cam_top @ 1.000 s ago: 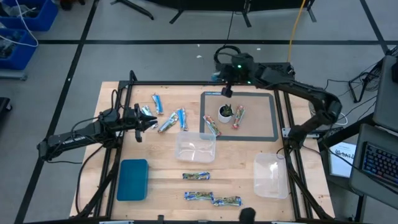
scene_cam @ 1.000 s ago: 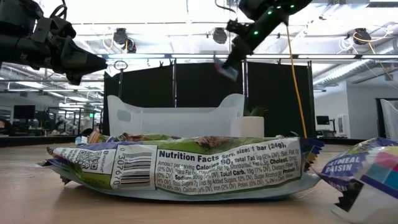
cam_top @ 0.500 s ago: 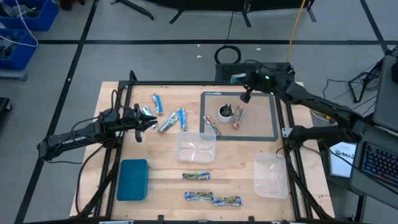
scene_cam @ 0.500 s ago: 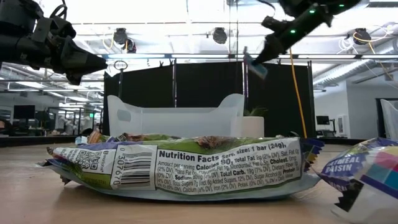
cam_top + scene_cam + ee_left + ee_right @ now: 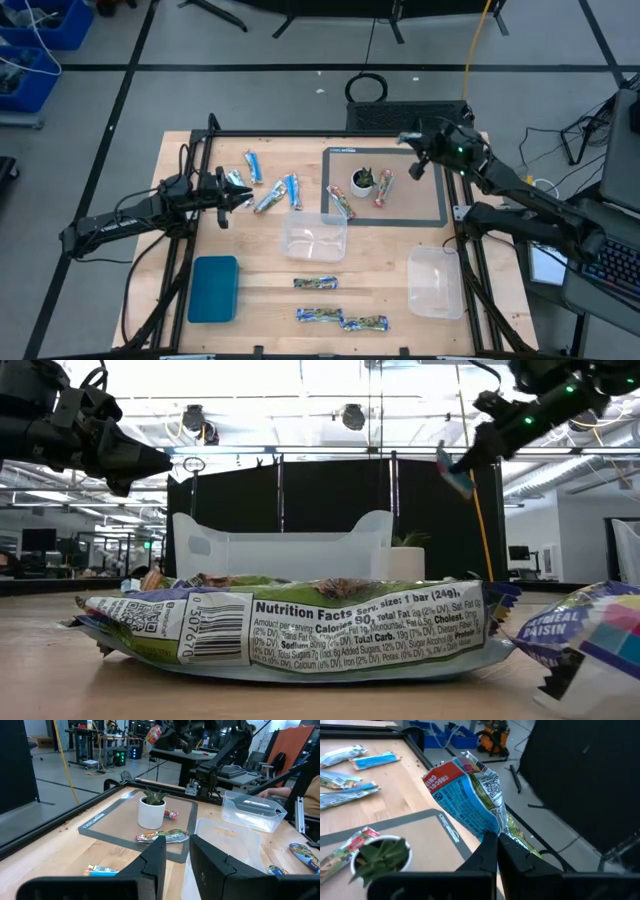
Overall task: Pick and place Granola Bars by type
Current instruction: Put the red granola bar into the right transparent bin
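Note:
My right gripper [image 5: 415,147] is high above the far right corner of the grey mat [image 5: 436,190], shut on a blue-and-red wrapped granola bar [image 5: 470,790], which shows in the low view as the bar [image 5: 455,471]. My left gripper [image 5: 246,198] hovers level at the table's left, open, with nothing between its fingers [image 5: 177,855]. Blue bars [image 5: 253,165] [image 5: 292,190] and a silvery one [image 5: 235,180] lie flat beside it. Two red bars [image 5: 340,202] [image 5: 383,187] lie on the mat. Patterned bars [image 5: 315,284] [image 5: 340,320] lie near the front edge. My right gripper pinches one end of the bar [image 5: 489,829] between its two fingers. The fingers come from the table's right, slanting slightly down. The bar sticks out past the fingertips, tilted and crumpled, lifted well clear of the table.
A small white pot with a green plant [image 5: 362,181] stands on the mat between the red bars. A clear tub [image 5: 314,237] sits mid-table, another [image 5: 435,282] at the near right. A blue tray [image 5: 213,288] lies near left. Black frame rails [image 5: 460,190] border the table.
My right gripper, carrying the bar, has swung from above the mat's far left corner toward the table's right edge, sinking a little and rolling slightly. The bar stays pinched and clear of the table.

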